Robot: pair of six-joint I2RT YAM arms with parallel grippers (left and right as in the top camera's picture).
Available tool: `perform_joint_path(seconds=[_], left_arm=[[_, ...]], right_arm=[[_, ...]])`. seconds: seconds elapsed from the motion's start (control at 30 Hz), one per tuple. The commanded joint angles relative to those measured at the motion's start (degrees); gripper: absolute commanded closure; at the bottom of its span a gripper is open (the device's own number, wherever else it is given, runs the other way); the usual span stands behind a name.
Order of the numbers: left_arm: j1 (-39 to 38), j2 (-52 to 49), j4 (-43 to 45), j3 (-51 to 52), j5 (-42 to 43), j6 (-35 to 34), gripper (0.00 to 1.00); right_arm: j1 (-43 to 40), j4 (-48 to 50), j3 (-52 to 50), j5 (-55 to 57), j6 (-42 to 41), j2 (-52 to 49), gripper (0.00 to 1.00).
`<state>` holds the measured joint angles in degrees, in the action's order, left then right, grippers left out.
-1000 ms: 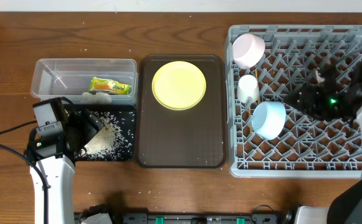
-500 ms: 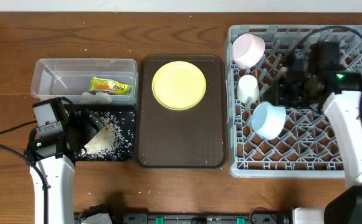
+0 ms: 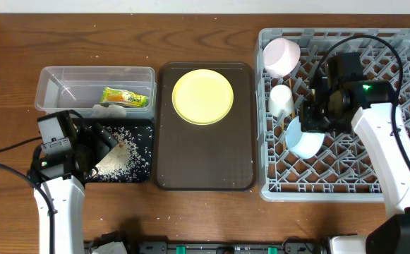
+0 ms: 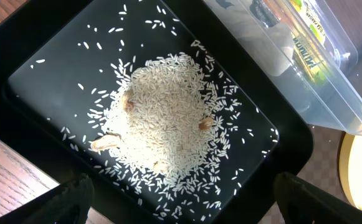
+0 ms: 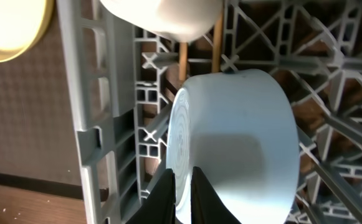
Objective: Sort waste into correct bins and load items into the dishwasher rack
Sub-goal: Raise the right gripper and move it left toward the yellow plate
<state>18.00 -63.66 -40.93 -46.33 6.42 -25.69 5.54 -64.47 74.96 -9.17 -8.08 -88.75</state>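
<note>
The grey dishwasher rack (image 3: 346, 176) holds a white bowl with a pinkish outside (image 3: 281, 56), a small white cup (image 3: 281, 100), a light blue bowl (image 3: 305, 143) and wooden chopsticks (image 5: 182, 59). My right gripper (image 3: 312, 116) is over the light blue bowl (image 5: 243, 155), fingers (image 5: 182, 186) together and holding nothing. The yellow plate (image 3: 202, 97) lies on the brown serving tray (image 3: 205, 166). The clear tub (image 3: 70, 81) holds the snack wrapper (image 3: 125, 97) and a white tissue (image 3: 109, 109). My left gripper (image 4: 181, 193) is open above the black tray (image 4: 37, 106) with its rice (image 4: 165, 124).
The wood table shows all round. The tub stands behind the black tray at the left, the serving tray in the middle, the rack at the right. A black cable loops over the rack above my right arm (image 3: 381, 141).
My right arm has swung from the rack's right side to its left side and come down over the light blue bowl. The left arm has not moved.
</note>
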Motion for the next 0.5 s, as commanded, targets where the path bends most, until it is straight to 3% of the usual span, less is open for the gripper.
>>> perform_joint_path(seconds=[0.0,0.47], left_arm=[[0.26,-0.07,-0.17,-0.79,-0.92,-0.31,0.05],[0.26,-0.07,-0.17,-0.79,-0.94,-0.31,0.05]], right_arm=[[0.59,-0.72,0.98,4.44,-2.54,-0.39,0.92],[0.61,0.15,2.75,8.22,-4.00,-0.37,0.87]])
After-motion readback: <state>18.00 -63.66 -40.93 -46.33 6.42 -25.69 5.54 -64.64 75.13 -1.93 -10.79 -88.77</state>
